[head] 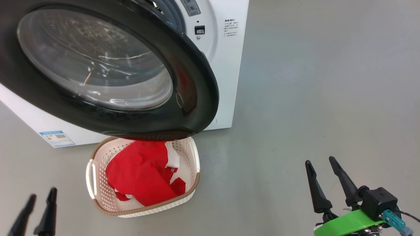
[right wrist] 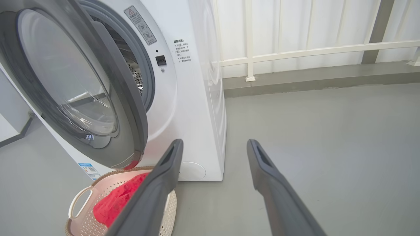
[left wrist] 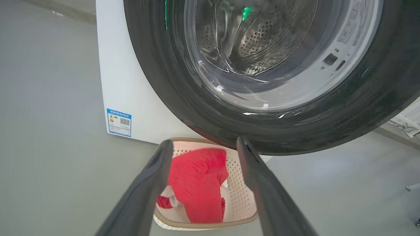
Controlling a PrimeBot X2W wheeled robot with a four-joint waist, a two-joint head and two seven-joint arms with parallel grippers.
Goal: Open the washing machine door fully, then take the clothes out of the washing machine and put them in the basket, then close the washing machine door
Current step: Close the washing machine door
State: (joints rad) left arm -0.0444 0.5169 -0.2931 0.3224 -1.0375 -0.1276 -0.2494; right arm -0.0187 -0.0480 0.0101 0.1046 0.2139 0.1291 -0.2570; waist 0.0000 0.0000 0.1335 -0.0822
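Red clothes (head: 144, 177) with white trim and a small white logo lie crumpled in one heap inside the basket (head: 192, 154). The basket is a cream perforated tub with a brown woven-look rim and white side handles. It stands on the grey floor (head: 311, 82), directly in front of the washing machine (head: 226, 72). The heap's longer run goes from the machine's front outward, and one white-edged fold is turned up at the end nearest the machine. It fills most of the basket's bottom.

The washing machine door (head: 193, 85) has a glossy black rim around a bulging clear window. It stands swung out from the machine, and its lowest edge overhangs the basket's machine-side end. The perforated drum is visible through the glass in the left wrist view. A blue label (head: 56, 138) sits low on the machine's front, and a round white flap (right wrist: 192, 170) sits at its lower corner.

The left gripper (head: 42, 194) hangs farther out from the machine than the basket, its fingers spread, empty and pointing toward the basket. The right gripper (head: 320, 160) is well apart from the machine over bare floor, likewise spread and empty.
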